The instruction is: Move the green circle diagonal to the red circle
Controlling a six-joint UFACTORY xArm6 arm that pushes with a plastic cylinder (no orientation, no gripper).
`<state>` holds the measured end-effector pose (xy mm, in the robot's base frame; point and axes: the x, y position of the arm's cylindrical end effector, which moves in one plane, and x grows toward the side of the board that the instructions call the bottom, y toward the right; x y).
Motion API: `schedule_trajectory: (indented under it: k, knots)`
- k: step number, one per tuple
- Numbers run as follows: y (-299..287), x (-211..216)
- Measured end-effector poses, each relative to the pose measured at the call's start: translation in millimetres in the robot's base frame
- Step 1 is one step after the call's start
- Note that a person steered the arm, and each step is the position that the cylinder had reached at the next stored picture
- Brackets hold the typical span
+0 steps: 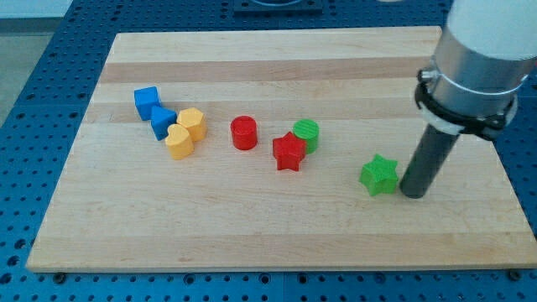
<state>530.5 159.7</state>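
Observation:
The green circle (307,132) stands near the board's middle, touching the upper right of the red star (289,152). The red circle (244,132) stands to its left, apart from both. My tip (413,192) rests on the board at the view's right, just right of the green star (378,174) and well to the right of the green circle.
Two blue blocks (147,101) (163,122) and two yellow blocks (191,122) (179,142) cluster at the view's left. The wooden board (268,235) lies on a blue perforated table. The arm's grey body (478,59) hangs over the upper right.

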Motion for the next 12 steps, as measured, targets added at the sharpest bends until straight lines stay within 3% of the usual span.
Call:
schedule_trajectory:
  k: [3, 6, 7, 9, 10, 11, 12]
  knots:
    - [-123, -89]
    - [-245, -120]
    - [-255, -120]
    - [-185, -137]
    - [-192, -188]
    - [-239, -201]
    - [-278, -186]
